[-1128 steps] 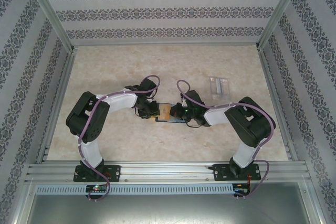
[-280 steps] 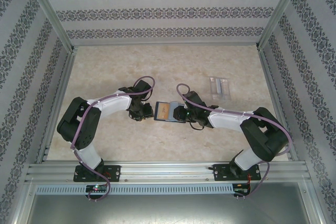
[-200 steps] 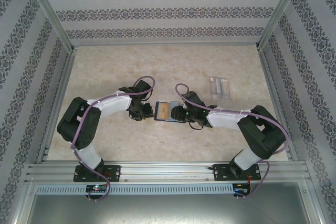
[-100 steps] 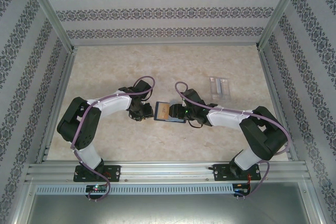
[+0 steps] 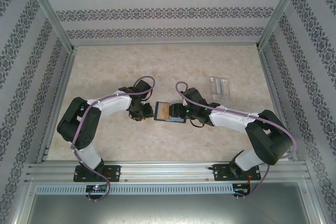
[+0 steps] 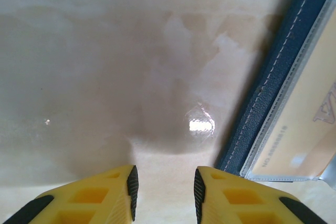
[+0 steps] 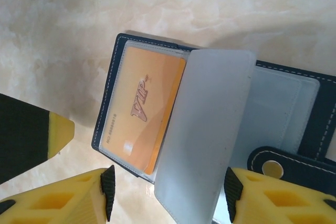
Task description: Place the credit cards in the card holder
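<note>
The dark navy card holder (image 5: 171, 119) lies open on the table's middle, and my right wrist view looks down on it (image 7: 315, 124). An orange-yellow credit card (image 7: 142, 103) sits under the clear pocket of its left half (image 6: 296, 129). A pale grey-blue inner flap (image 7: 205, 129) stands up from the fold. The snap tab (image 7: 273, 167) lies at the lower right. My right gripper (image 7: 168, 190) hovers open over the holder, the flap's lower end between its fingers but not pinched. My left gripper (image 6: 164, 187) is open over bare table, just left of the holder's edge (image 6: 273, 77).
A clear plastic box (image 5: 219, 86) rests at the back right of the marble-look table (image 5: 105, 66). Patterned walls and metal rails close in the sides. One finger of the left gripper (image 7: 31, 135) shows in the right wrist view, near the holder's left edge.
The right gripper's jaws have spread wider over the last second and its arm has shifted a little. The left arm and the holder have stayed in place.
</note>
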`<action>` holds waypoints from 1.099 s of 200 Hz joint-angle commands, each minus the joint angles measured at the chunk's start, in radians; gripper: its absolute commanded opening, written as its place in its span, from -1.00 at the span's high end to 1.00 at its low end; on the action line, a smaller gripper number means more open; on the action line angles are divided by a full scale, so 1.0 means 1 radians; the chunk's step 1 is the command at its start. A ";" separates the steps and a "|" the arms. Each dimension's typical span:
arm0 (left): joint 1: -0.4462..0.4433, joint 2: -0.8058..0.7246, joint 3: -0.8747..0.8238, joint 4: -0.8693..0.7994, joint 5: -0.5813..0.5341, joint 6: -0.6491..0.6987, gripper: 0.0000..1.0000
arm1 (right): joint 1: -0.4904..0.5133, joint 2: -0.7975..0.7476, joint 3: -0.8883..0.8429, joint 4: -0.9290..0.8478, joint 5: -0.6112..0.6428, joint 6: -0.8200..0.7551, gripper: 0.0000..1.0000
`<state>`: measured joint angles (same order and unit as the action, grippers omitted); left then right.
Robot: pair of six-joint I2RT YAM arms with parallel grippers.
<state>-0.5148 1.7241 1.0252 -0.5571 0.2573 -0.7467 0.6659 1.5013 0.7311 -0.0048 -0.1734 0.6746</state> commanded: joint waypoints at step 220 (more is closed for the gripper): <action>0.010 0.024 0.033 -0.021 0.011 0.022 0.27 | 0.012 0.060 0.005 -0.005 0.051 0.071 -0.16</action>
<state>-0.5148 1.7332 1.0348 -0.5575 0.2611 -0.7403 0.6659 1.5459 0.7315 -0.0204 -0.1238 0.7338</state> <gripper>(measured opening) 0.366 0.582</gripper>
